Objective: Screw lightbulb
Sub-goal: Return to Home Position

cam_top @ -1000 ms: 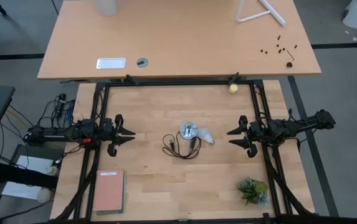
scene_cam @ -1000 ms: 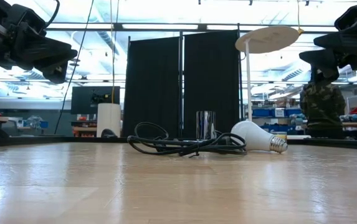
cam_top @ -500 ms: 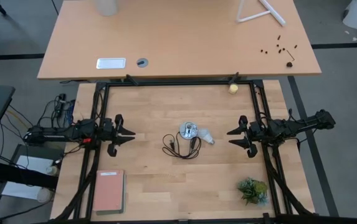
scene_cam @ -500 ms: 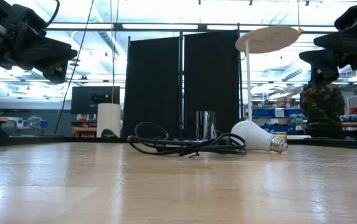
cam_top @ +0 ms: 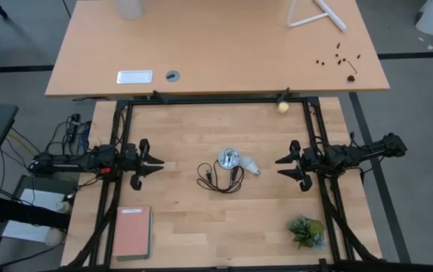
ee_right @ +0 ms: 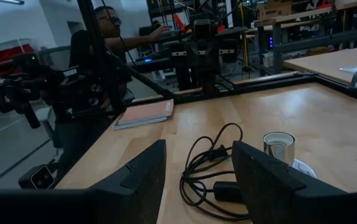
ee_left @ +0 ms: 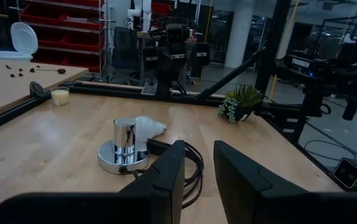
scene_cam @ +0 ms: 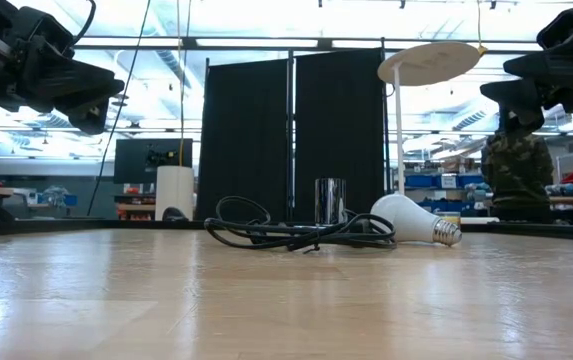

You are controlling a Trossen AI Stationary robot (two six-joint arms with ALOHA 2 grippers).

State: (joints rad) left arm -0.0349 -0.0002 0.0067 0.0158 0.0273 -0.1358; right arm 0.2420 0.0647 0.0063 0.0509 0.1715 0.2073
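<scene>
1. Pale wooden worktop: we log the job as not done here. Nothing is screwed in, and both dark arms sit pulled back to opposite edges, the left arm at the left edge and the right arm at the right.
2. Left arm's fingers: parted with a clear gap, holding nothing, raised off the worktop and aimed at the centre.
3. Right arm's fingers: spread wider, also empty, raised and aimed at the centre from the other side.
4. Black power cord: loosely coiled just beside the socket.
5. Round silver lamp socket on its disc base: upright near the worktop's middle, and we see its mouth empty.
6. Small white frosted lightbulb: on its side on the worktop, just beside the socket on the right arm's side. Its threaded metal end is turned away from the socket.
7. Position check: the lightbulb lies between the two sets of fingers, well apart from both and somewhat nearer the right ones.
8. Our reading of what is left: pick the lightbulb up, line its thread up over the socket mouth and turn it home.
</scene>
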